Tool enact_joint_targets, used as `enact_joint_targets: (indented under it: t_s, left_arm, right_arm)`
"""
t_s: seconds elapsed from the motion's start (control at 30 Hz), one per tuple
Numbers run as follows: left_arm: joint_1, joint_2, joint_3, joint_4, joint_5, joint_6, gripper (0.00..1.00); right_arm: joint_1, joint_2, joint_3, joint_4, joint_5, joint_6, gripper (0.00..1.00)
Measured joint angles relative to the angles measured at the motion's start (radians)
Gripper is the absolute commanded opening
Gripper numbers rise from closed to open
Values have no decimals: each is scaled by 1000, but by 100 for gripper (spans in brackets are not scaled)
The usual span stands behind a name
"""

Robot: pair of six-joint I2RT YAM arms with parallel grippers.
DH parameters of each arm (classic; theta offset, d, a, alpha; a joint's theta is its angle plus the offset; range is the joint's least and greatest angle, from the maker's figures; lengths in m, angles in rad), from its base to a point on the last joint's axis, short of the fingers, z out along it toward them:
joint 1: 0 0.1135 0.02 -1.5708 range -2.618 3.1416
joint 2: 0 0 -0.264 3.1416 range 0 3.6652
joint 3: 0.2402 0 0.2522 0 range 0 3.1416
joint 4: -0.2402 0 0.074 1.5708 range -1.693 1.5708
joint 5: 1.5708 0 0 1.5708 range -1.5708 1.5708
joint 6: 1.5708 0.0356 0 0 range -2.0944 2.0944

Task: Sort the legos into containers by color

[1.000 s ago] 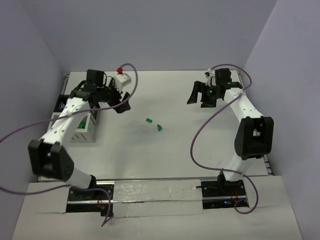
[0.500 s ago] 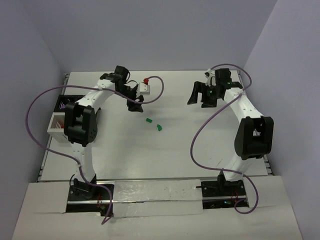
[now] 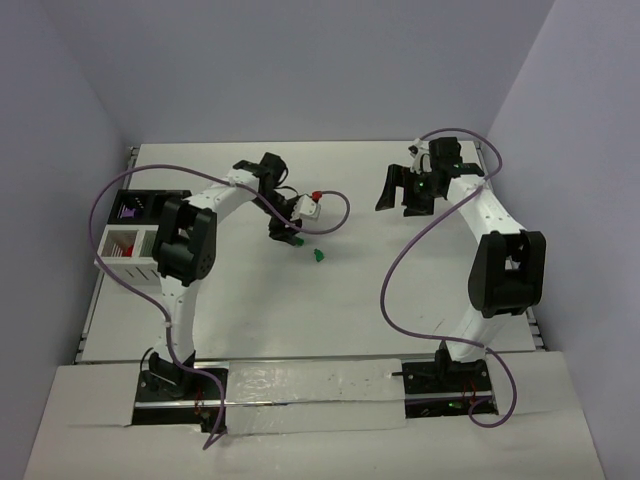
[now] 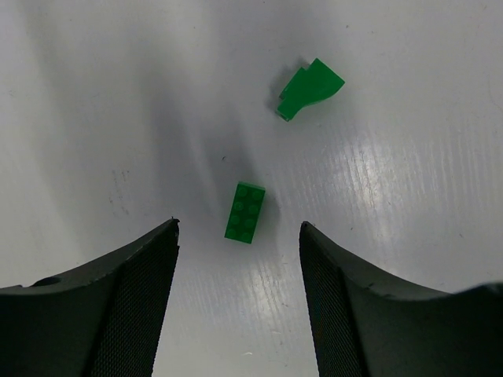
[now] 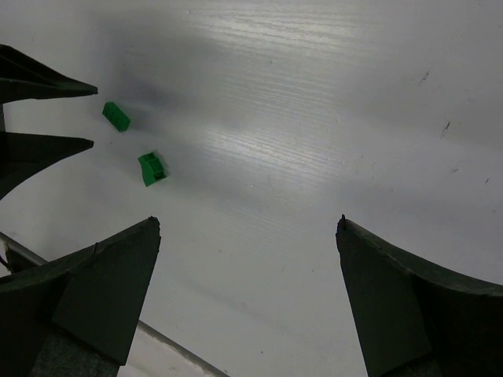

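Nearly done, we judge: only a green brick and a green wedge lie unsorted on the tabletop, well right of the white box; the left pincer brackets the brick, partly open and empty, and the right pincer gapes empty too.

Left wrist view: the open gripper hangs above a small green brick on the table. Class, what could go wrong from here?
1. The green brick lies slightly askew between the partly open fingers of the left gripper, so closing might twist it or let it slip out.
2. The sloped green piece lies close by; a descending finger or the arm's loose purple cable might knock it away.
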Motion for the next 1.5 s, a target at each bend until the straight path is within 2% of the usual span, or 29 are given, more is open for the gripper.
enact_joint_targets:
  t_s: [0.23, 0.63, 0.7, 0.8, 0.87, 0.93, 1.0, 1.17, 1.5]
  left_arm:
    - [-18, 7, -1, 8, -40, 8, 63]
    - [-101, -1, -90, 102, -151, -32, 36]
    - [-103, -13, -109, 116, -157, -41, 35]
    - [-104, -39, -153, 159, -164, -55, 40]
    - [-105, -62, -190, 198, -177, -58, 58]
    - [-104, -85, -221, 231, -201, -60, 68]
    - [-100, -98, -235, 249, -218, -57, 73]
    - [-88, -90, -213, 237, -222, -47, 75]
    - [-69, -9, -73, 86, -223, 65, 64]
  right_arm:
    - [0, 2, 7, -6, -1, -3, 100]
    - [0, 2, 11, -9, 1, -5, 100]
    - [0, 2, 11, -9, 2, -6, 100]
    - [0, 2, 11, -10, 3, -7, 100]
    - [0, 2, 11, -10, 3, -7, 100]
    - [0, 2, 11, -10, 2, -7, 100]
    - [0, 2, 11, -10, 1, -7, 100]
    - [0, 2, 11, -10, 1, -7, 100]
    - [0, 2, 11, -11, 1, -7, 100]
